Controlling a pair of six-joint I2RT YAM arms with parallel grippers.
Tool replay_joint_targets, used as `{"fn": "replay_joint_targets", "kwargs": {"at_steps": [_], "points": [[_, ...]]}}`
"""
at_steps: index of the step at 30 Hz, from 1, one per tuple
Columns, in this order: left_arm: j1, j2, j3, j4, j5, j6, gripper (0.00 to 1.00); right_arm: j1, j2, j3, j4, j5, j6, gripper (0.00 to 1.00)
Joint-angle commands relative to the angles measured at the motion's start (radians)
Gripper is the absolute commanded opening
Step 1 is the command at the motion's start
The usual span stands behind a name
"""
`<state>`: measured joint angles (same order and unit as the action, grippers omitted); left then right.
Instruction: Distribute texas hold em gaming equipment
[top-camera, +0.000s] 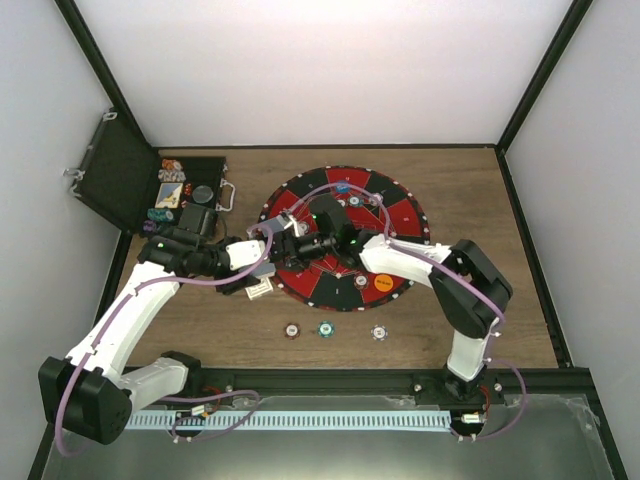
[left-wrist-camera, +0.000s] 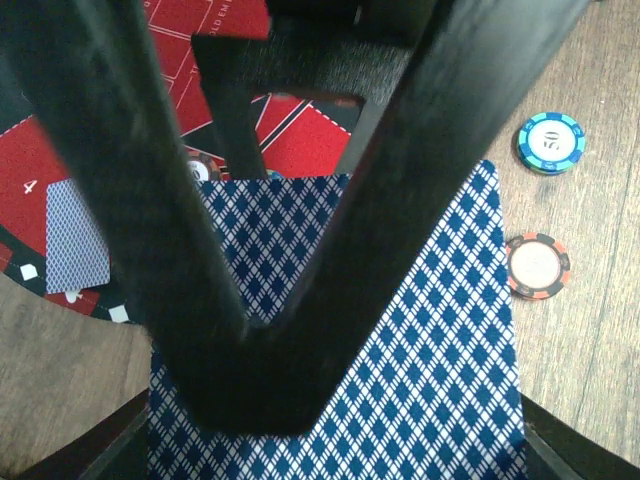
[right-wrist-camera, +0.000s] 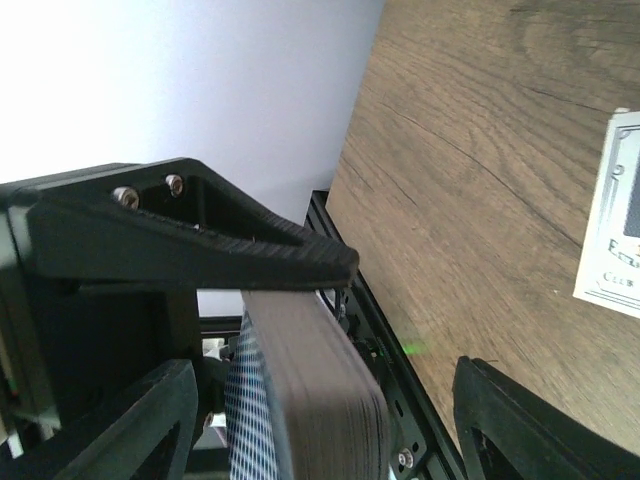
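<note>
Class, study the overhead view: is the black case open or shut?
Open. The case has its lid swung back to the left, and chips show inside it.

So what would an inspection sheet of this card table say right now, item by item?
Surface: wooden table, with a round red-and-black mat in the middle.
Job's things: card deck held up; reddish chip, teal chip and white chip in a row near the front; orange disc and a face-down card on the mat.
Clutter: open black case at left; white slip beside the mat.
Grippers: left pincer shut on the deck; right pincer open, one finger either side of the deck.
Cables: purple cables loop along both arms.
Surroundings: white walls, black frame posts.
</note>
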<state>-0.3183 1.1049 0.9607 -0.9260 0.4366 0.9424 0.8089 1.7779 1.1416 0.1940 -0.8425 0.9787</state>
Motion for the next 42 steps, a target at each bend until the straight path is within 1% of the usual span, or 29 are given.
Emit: {"fn": "replay_joint_targets", "kwargs": {"at_steps": [1,9,15,24,32,37,39,40,42], "points": [[0.003,-0.005,0.027,0.007,0.037,0.003,0.04,0.026,0.054,0.089,0.033,-0.035,0.012,0.71],[0.003,-0.015,0.034,0.001,0.041,0.005,0.04,0.027,0.106,0.109,0.034,-0.045,0.015,0.67],[0.003,-0.020,0.039,-0.001,0.041,0.006,0.04,0.004,0.106,0.055,0.035,-0.058,0.002,0.62],[0.003,-0.022,0.042,0.003,0.040,0.005,0.04,-0.042,0.042,-0.038,0.045,-0.069,-0.012,0.57],[0.003,-0.017,0.040,0.006,0.040,0.004,0.04,-0.056,-0.012,-0.042,0.022,-0.078,-0.022,0.52],[0.002,-0.017,0.031,0.010,0.032,0.006,0.04,-0.061,-0.063,-0.046,-0.003,-0.075,-0.043,0.44],[0.002,-0.018,0.033,0.010,0.034,0.007,0.04,-0.063,-0.070,-0.046,-0.036,-0.068,-0.064,0.44],[0.003,-0.019,0.033,0.010,0.036,0.006,0.04,-0.064,-0.073,-0.050,-0.038,-0.068,-0.064,0.46],[0.002,-0.018,0.034,0.012,0.039,0.006,0.04,-0.059,-0.073,-0.054,-0.019,-0.076,-0.053,0.56]]}}
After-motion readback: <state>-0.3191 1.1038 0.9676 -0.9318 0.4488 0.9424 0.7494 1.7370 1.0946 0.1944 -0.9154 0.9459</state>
